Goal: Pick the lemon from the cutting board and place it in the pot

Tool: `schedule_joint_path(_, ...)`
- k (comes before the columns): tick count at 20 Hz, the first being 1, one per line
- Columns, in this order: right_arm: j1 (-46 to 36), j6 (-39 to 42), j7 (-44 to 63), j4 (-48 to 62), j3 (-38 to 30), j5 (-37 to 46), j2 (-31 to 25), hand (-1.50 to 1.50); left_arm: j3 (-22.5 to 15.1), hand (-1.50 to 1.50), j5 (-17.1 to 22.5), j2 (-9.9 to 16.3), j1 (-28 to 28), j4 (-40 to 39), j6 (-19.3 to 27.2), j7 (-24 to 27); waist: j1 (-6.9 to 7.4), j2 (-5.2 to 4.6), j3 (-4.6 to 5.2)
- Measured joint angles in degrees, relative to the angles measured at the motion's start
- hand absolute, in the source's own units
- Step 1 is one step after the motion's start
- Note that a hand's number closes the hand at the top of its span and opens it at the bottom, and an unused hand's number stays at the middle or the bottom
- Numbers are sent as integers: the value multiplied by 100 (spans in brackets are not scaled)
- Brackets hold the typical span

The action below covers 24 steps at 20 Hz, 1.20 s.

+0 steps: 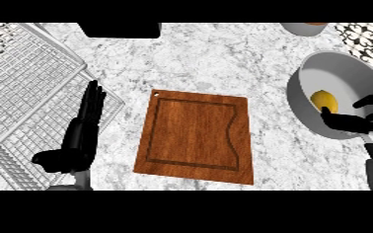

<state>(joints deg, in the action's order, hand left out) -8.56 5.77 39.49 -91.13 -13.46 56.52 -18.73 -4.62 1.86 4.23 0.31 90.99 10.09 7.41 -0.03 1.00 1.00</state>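
The yellow lemon (324,99) lies inside the grey pot (313,74) at the right edge of the counter. My right hand (350,122) hangs over the pot's near rim, just right of and below the lemon. Its fingers reach left under the lemon and its thumb stands apart above them, so the hand is open and not closed round the fruit. The wooden cutting board (195,135) lies in the middle with nothing on it. My left hand (82,128) rests open at the left, fingers pointing up, beside the board.
A wire rack (36,79) covers the counter's left side under the left hand. A black object (120,29) sits at the back edge. Part of a grey bowl (302,28) and a patterned item (357,37) show at the back right.
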Motion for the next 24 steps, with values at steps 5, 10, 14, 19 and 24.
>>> schedule_joint_path(5,150,-503,-778,-6,-395,-663,152,-150,57,0,20,12,-38,-9,-6,-58,-21,-7,-4)
schedule_joint_path(10,-71,-1452,-1553,-137,-1007,-1561,529,-150,44,0,10,18,42,-10,-32,-34,-33,-59,-83)
schedule_joint_path(14,-61,-1906,-2136,-139,-1576,-2404,708,-150,15,0,-24,-36,53,32,18,-45,-40,-75,-100)
schedule_joint_path(19,217,-2014,-2722,-90,-2182,-3332,688,-150,-1,0,-80,-58,43,67,28,-100,-24,-84,-100)
schedule_joint_path(24,513,-1864,-3496,291,-2817,-4188,387,-150,-44,0,-147,-117,77,142,63,-168,-22,-90,-100)
